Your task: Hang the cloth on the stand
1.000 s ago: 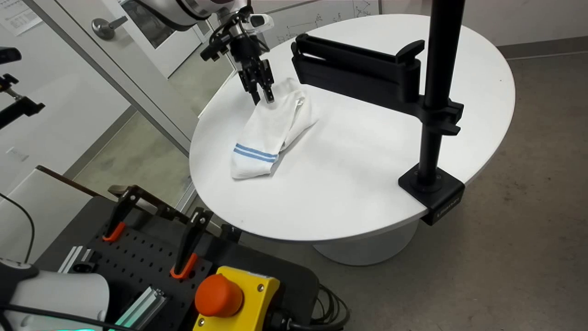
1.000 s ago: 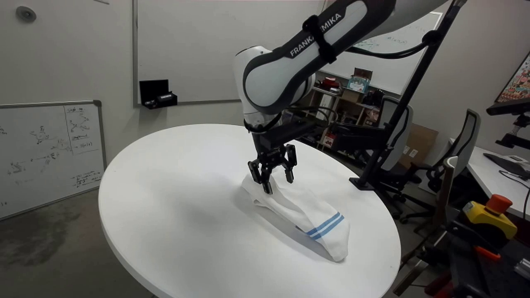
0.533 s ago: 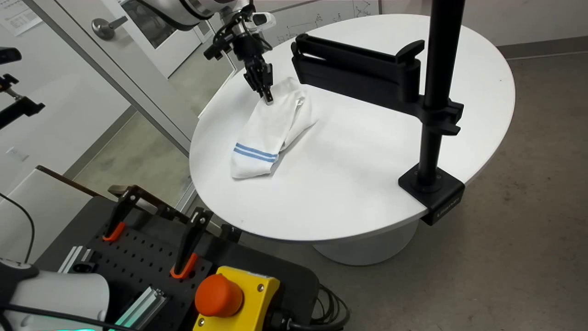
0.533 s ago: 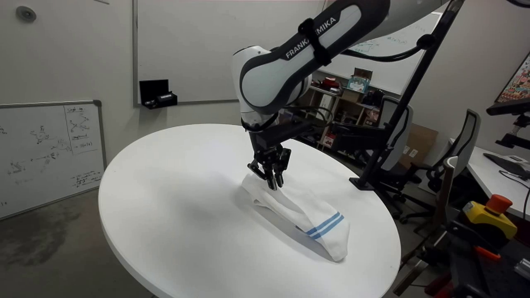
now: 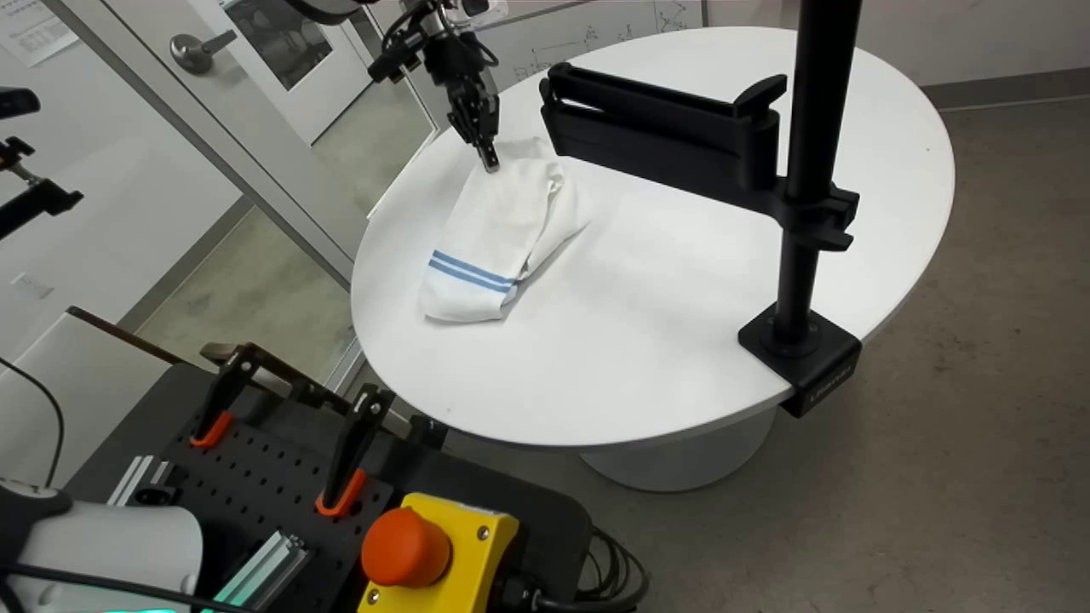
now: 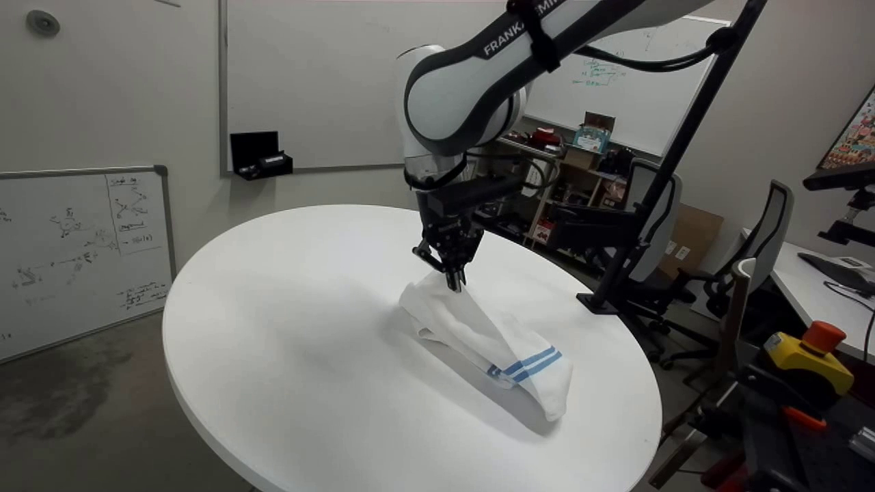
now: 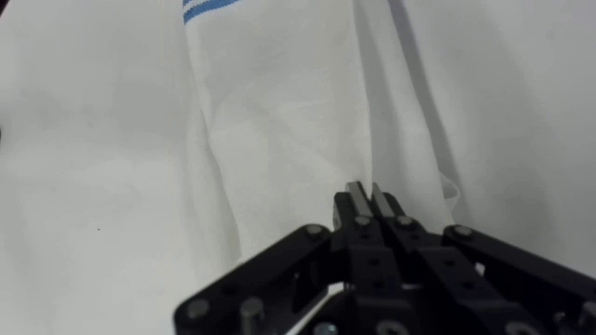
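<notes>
The white cloth (image 5: 502, 230) with blue stripes lies lengthwise on the round table, its upper part pulled up into a ridge. My gripper (image 5: 491, 168) is shut on a fold of it near the unstriped end, a little above the tabletop. In the wrist view, the fold of cloth (image 7: 288, 116) runs up between the fingertips of the gripper (image 7: 364, 188). The striped end still rests on the table in both exterior views. The black stand (image 5: 805, 272) is clamped at the table's edge, and its horizontal bar arm (image 5: 656, 128) reaches over the table, apart from the cloth.
The white round table (image 5: 630, 366) carries the cloth and the stand's clamp. A dark bench with clamps (image 5: 345, 460) and a yellow box with a red button (image 5: 443, 553) stands nearby. A glass door and whiteboard (image 6: 82, 253) are around the table.
The fingers have closed on the cloth from an open position. Since then the gripper has risen, drawing a fold upward and shifting the striped end slightly toward it.
</notes>
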Available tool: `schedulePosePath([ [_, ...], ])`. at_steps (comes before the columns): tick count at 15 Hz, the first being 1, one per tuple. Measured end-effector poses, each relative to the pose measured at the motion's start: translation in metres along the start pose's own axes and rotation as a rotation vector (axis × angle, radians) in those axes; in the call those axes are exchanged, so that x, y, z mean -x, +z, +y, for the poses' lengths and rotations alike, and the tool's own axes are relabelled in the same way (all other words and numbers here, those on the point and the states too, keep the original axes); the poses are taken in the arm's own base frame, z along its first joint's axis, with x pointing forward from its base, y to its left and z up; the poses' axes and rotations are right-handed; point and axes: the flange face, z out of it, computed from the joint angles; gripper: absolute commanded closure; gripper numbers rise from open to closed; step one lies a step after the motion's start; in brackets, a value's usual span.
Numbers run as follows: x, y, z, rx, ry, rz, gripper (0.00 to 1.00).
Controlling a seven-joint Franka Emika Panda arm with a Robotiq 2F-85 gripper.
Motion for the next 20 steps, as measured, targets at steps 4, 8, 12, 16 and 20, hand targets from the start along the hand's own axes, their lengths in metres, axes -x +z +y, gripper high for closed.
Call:
schedulePosePath([
  [4,0.025,-0.037,0.016,-0.041,0.011,0.005,1.00],
  [8,0.066,-0.077,0.040,-0.079,0.012,0.025,1.00],
  [12,0.117,-0.114,0.071,-0.118,0.024,0.048,1.00],
  [16,0.171,-0.151,0.109,-0.171,0.082,0.093,1.00],
  [20,0.220,-0.191,0.152,-0.246,0.182,0.156,1.00],
])
